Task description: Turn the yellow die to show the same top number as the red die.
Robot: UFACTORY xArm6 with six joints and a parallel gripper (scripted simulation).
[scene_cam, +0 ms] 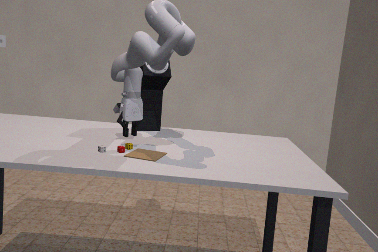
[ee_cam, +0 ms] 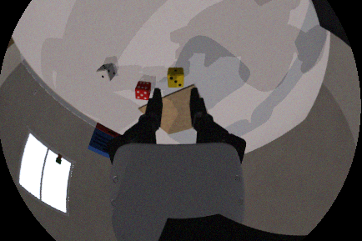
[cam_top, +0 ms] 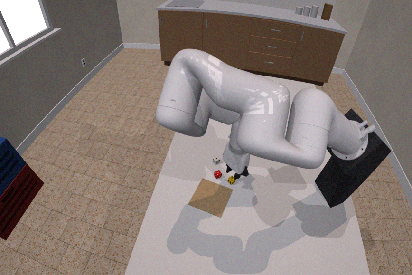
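Wht rounded arm (cam_top: pixel 263 105) (scene_cam: pixel 163 18), blk jaws (cam_top: pixel 237 172) (scene_cam: pixel 129 132), gry hsg w/ screws.

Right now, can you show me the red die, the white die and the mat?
Red die (cam_top: pixel 217 174) (scene_cam: pixel 121 149) (ee_cam: pixel 143 90): all views, body.
White die (cam_top: pixel 216 160) (scene_cam: pixel 102 149) (ee_cam: pixel 108 72): all views, body.
Mat (cam_top: pixel 210 197) (scene_cam: pixel 145 154) (ee_cam: pixel 177 112): all views, top surface.
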